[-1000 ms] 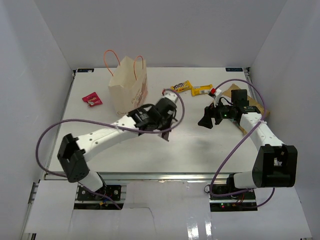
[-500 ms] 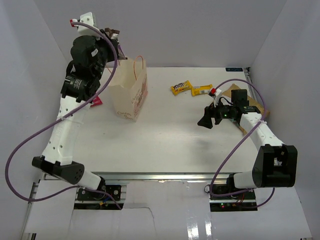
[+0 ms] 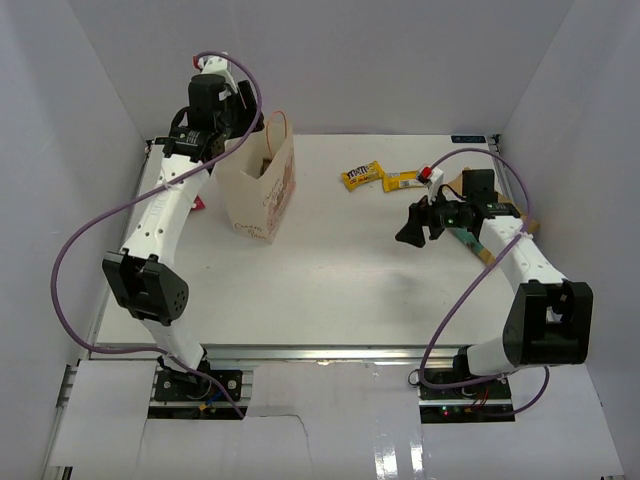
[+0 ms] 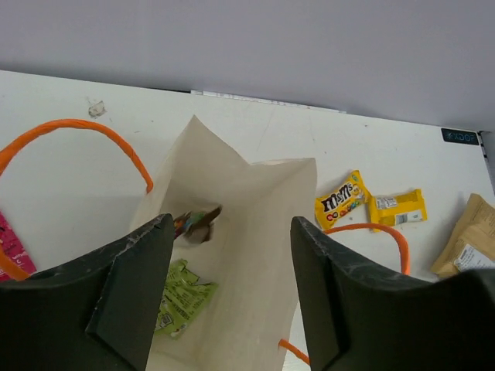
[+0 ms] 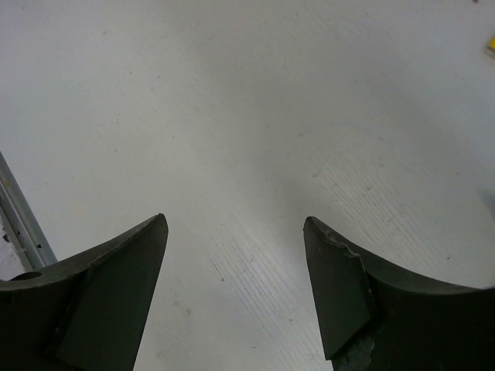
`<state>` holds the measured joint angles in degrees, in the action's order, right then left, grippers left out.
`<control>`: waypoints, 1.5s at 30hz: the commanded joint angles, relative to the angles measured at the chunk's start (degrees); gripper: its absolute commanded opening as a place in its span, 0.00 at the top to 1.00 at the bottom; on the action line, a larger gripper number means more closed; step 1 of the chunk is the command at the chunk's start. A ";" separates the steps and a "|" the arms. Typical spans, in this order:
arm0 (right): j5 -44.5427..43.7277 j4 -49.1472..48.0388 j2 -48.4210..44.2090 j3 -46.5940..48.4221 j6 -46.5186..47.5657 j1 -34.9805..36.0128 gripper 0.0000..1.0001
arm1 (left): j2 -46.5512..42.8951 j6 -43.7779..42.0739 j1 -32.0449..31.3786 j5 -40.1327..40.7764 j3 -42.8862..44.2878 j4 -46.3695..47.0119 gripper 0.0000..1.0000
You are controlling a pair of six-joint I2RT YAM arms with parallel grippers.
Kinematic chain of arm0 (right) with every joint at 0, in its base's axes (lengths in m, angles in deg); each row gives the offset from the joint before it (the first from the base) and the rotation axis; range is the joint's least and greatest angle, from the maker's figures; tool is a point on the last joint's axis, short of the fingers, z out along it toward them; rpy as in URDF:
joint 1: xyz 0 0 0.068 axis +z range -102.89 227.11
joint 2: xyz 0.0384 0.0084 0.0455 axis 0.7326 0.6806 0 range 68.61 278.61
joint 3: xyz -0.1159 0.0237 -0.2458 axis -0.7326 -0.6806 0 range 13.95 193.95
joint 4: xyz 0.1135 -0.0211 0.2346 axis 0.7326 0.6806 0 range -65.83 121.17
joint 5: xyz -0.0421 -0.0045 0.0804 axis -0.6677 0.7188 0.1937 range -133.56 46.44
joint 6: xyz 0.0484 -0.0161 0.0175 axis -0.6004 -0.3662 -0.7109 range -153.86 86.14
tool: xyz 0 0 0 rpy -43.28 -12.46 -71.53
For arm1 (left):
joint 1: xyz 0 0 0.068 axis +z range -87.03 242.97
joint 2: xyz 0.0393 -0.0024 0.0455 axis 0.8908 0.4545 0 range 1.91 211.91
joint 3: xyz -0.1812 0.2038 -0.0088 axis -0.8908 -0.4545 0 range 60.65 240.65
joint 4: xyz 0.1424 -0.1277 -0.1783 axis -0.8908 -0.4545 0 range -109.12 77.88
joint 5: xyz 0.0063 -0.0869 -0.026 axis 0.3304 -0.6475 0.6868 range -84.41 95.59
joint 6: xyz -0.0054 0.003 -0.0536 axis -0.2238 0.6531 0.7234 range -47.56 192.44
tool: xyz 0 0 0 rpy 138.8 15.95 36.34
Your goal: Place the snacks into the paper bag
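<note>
left claw (image 4: 232,226) hangs open and empty over the bag (image 4: 263,193). half a second ago it stood higher, gripping a dark bar. the bar (image 4: 198,226) now falls into the bag, toward a green packet (image 4: 182,297). judged: one more snack being delivered. yellow packets (image 4: 343,199), pouch (image 4: 466,249) and pink packet (image 4: 11,256) are left on the bench (image 3: 330,280). right claw (image 5: 236,232) is open, empty, over bare bench. the surface is white and matt, and plain white walls (image 3: 330,60) close three sides.
</note>
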<state>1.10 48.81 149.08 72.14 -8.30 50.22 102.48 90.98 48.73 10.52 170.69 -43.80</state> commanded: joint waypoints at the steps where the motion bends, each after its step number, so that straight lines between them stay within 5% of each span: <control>1: -3.08 -1.09 4.41 6.13 -2.53 0.84 0.24 | -3.89 0.09 0.00 -1.85 1.93 0.75 0.27; 7: -19.85 2.94 18.28 24.92 -14.03 4.00 0.24 | -8.89 0.61 0.00 -4.84 1.06 -0.57 0.21; 10: -31.63 6.11 27.16 37.23 -21.13 5.50 0.23 | -15.83 0.96 0.00 -4.75 -4.29 -0.58 0.18; 14: -37.09 7.70 37.38 50.68 -18.98 6.11 0.20 | -27.51 2.36 0.09 -0.72 -16.50 -0.75 0.17; 16: -36.07 7.79 42.63 57.43 -15.65 6.03 0.17 | -34.52 3.42 0.09 1.73 -25.46 -1.01 0.15; 18: -22.79 12.50 46.08 62.63 2.66 5.85 0.11 | -38.59 6.04 0.09 3.24 -31.00 -2.67 0.14; 20: -19.71 19.79 49.34 67.47 15.08 5.68 0.09 | -43.68 8.34 0.09 3.86 -37.86 -4.00 0.14; 24: -16.90 19.92 49.17 63.80 39.06 4.18 0.09 | -51.52 17.28 0.18 2.11 -48.67 -4.79 0.14; 27: -16.72 21.40 51.54 66.42 45.86 2.87 0.09 | -56.35 20.47 0.09 0.17 -56.06 -3.83 0.13; 34: -16.45 22.73 59.80 72.50 50.29 2.07 0.07 | -59.79 26.01 0.18 -4.40 -64.33 -0.31 0.07; 45: -16.72 15.70 64.46 70.30 39.75 2.16 0.13 | -56.89 28.83 0.18 -14.14 -66.70 6.88 0.06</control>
<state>-16.73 66.36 212.57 142.28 34.85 52.19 45.48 118.28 48.66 1.19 105.45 -41.33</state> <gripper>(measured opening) 0.876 0.932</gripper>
